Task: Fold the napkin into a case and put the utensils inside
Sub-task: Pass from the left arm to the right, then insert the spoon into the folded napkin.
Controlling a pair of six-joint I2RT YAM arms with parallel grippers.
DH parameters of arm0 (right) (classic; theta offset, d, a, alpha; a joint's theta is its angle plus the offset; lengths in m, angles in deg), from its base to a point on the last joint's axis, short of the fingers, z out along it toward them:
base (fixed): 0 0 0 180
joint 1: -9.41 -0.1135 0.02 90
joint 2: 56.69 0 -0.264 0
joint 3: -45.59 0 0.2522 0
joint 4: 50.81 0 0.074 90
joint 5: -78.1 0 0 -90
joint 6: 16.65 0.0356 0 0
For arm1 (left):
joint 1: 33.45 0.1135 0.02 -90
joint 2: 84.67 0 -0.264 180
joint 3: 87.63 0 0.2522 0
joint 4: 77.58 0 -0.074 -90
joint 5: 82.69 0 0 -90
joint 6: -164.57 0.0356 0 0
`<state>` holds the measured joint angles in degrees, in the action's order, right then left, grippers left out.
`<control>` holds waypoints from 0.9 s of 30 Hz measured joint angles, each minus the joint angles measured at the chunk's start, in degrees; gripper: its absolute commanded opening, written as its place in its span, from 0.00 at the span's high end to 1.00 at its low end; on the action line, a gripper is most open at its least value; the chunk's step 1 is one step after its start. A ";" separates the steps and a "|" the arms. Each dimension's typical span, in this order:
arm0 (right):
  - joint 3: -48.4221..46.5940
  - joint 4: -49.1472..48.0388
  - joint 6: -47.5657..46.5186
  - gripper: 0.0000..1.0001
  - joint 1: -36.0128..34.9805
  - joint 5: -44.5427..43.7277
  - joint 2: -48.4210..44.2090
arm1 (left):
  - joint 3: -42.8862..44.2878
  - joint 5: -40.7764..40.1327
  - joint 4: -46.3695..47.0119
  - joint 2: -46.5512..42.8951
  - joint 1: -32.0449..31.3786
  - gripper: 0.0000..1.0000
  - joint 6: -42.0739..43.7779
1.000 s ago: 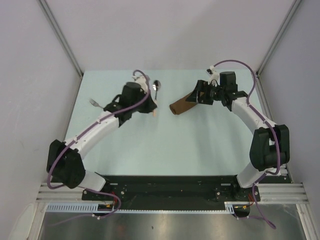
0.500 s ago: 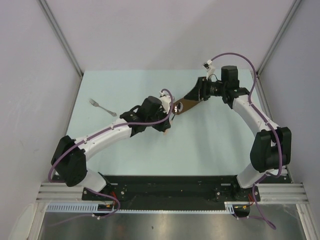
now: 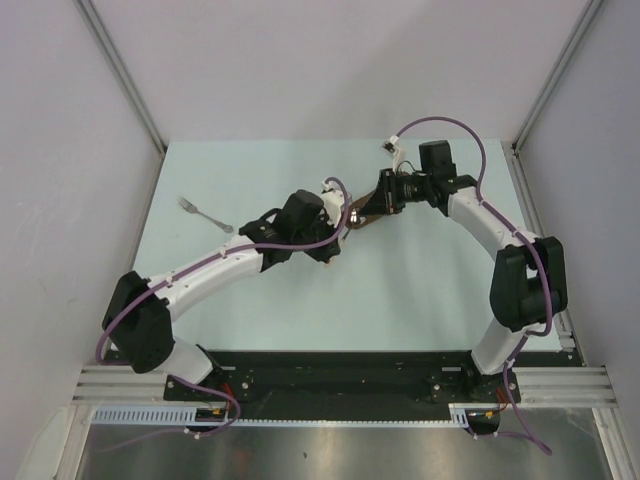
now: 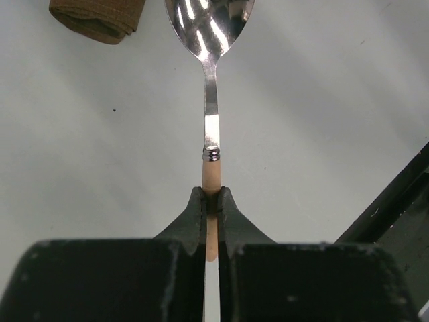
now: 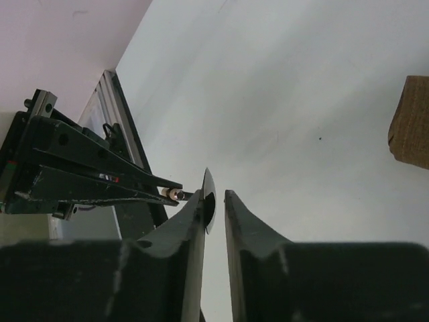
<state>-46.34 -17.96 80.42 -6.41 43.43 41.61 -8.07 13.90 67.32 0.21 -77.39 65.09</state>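
My left gripper (image 4: 211, 194) is shut on the tan handle of a spoon (image 4: 210, 127), whose shiny bowl points away from it. In the top view the left gripper (image 3: 335, 215) meets the right gripper (image 3: 372, 208) at mid-table. The right gripper (image 5: 214, 194) straddles the spoon's bowl (image 5: 209, 201). Its jaws stand narrowly apart, the bowl lying against one finger with a gap to the other. The brown napkin case (image 4: 100, 20) lies on the table just beside the bowl. It shows at the right edge of the right wrist view (image 5: 410, 121) and is mostly hidden under the right gripper from above (image 3: 366, 219).
A fork (image 3: 203, 215) lies on the pale table (image 3: 250, 170) at the left, apart from both arms. Grey walls and metal posts (image 3: 120, 70) close in the table's sides and back. The black base rail (image 3: 330, 375) runs along the near edge.
The left arm carried the spoon from the back left to mid-table, then held still. The right gripper moved left over the case to the spoon's bowl, its jaws narrowing from wide.
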 measured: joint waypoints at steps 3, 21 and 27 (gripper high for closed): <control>-0.09 0.04 -0.13 1.00 0.20 -0.81 0.42 | 0.26 0.04 -0.44 0.00 0.00 0.66 0.09; -18.29 -16.06 9.14 1.00 22.58 -7.96 21.66 | 18.25 13.22 25.38 30.71 15.87 1.00 -28.85; -32.04 -10.40 4.81 1.00 23.54 -9.81 32.85 | 22.08 15.93 31.19 42.23 15.93 1.00 -33.40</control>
<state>-78.38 -28.36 85.23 17.13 33.62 74.46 14.00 29.83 98.51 42.44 -61.46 31.70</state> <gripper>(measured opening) 0.020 0.003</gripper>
